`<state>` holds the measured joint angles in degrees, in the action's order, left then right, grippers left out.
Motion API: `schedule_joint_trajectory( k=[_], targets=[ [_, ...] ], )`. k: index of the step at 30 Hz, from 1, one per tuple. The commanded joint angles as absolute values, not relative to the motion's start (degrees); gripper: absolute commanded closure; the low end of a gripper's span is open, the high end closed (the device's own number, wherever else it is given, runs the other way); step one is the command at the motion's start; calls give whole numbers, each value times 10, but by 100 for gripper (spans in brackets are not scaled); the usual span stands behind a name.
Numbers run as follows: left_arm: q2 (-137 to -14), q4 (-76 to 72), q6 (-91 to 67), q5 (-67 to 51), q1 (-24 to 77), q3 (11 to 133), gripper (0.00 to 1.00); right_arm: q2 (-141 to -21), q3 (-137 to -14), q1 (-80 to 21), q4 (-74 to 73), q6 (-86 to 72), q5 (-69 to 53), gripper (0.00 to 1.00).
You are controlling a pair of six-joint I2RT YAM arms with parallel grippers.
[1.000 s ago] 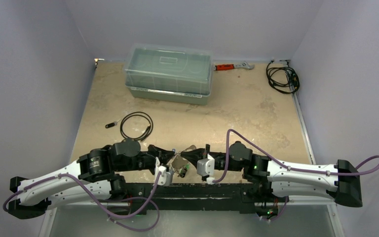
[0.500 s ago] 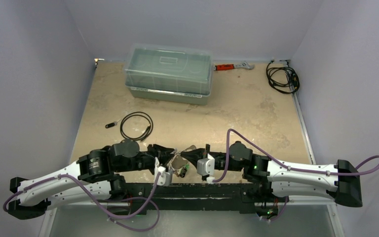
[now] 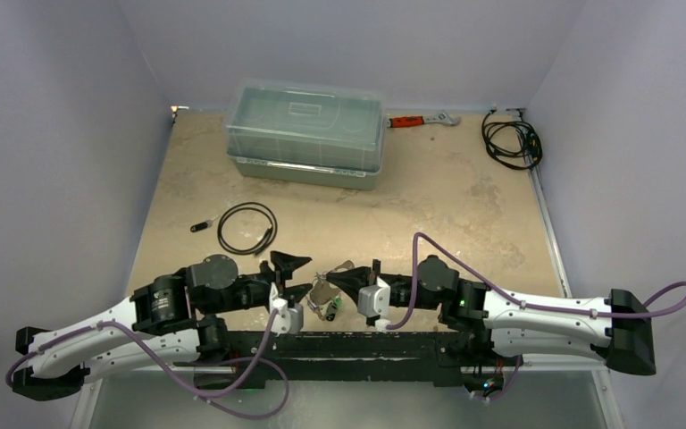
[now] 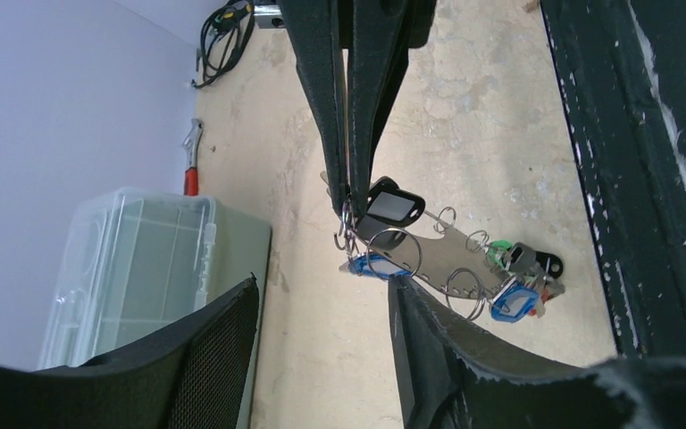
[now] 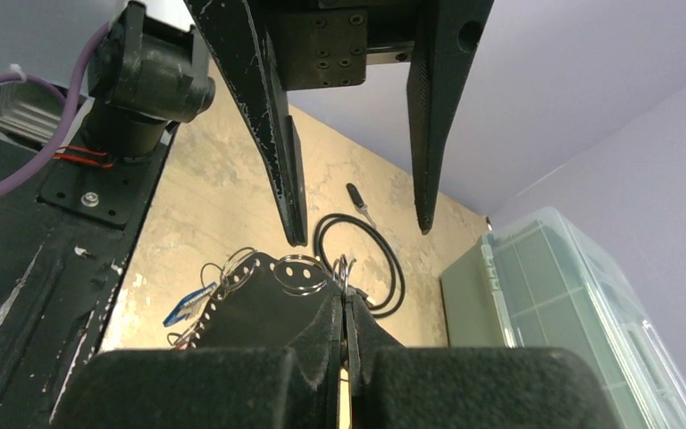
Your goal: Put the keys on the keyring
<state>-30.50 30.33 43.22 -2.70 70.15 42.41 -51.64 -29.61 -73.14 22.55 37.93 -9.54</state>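
**Top view:** I find the keyring (image 3: 323, 293) at the middle of the desk's (image 3: 464, 206) near edge, between both hands. The right hand (image 3: 335, 278) is clamped on its rim. The left hand (image 3: 304, 273) stands open just beside it, holding nothing.

**Left wrist view:** The keys (image 4: 511, 300), blue-tagged, hang from small wire loops (image 4: 464, 296) along the plate. Whether its low end touches the desk, I cannot tell.

**Right wrist view:** Grip confirmed, with the thin edge between closed fingers.

**Assessment:** The plate looks stiff, light and smooth, so it is likely to pivot in a pinch. The keys swing freely. I would take hold on bare flat rim, clear of the loops.
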Motion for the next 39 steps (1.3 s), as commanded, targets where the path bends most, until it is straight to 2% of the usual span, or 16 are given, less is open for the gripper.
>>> schedule_joint_trajectory(
  k=[1, 7, 9, 15, 20, 25, 32, 36, 39],
  targets=[
    [-299, 237, 338, -10, 693, 437, 47, -498, -288, -734, 335, 369, -96, 100],
    [-306, 196, 181, 26, 672, 472, 44, -489, -259, -734, 405, 337, -89, 100],
    [-308, 190, 171, 6, 664, 472, 39, -480, -255, -734, 415, 320, -86, 100],
    [-264, 146, 175, -66, 633, 446, 38, -446, -231, -731, 453, 295, -73, 100],
    [-238, 98, 153, -154, 578, 417, 45, -433, -227, -688, 482, 216, -134, 100],
    [-282, 64, 126, -265, 508, 418, 52, -435, -229, -626, 513, 147, -219, 100],
    [-351, -43, 51, -448, 404, 406, 62, -459, -243, -615, 523, 126, -271, 100],
    [-362, -59, 42, -472, 393, 401, 70, -467, -244, -614, 530, 123, -271, 100],
    [-348, -66, 44, -474, 394, 392, 67, -468, -247, -612, 532, 123, -258, 100]
  ],
)
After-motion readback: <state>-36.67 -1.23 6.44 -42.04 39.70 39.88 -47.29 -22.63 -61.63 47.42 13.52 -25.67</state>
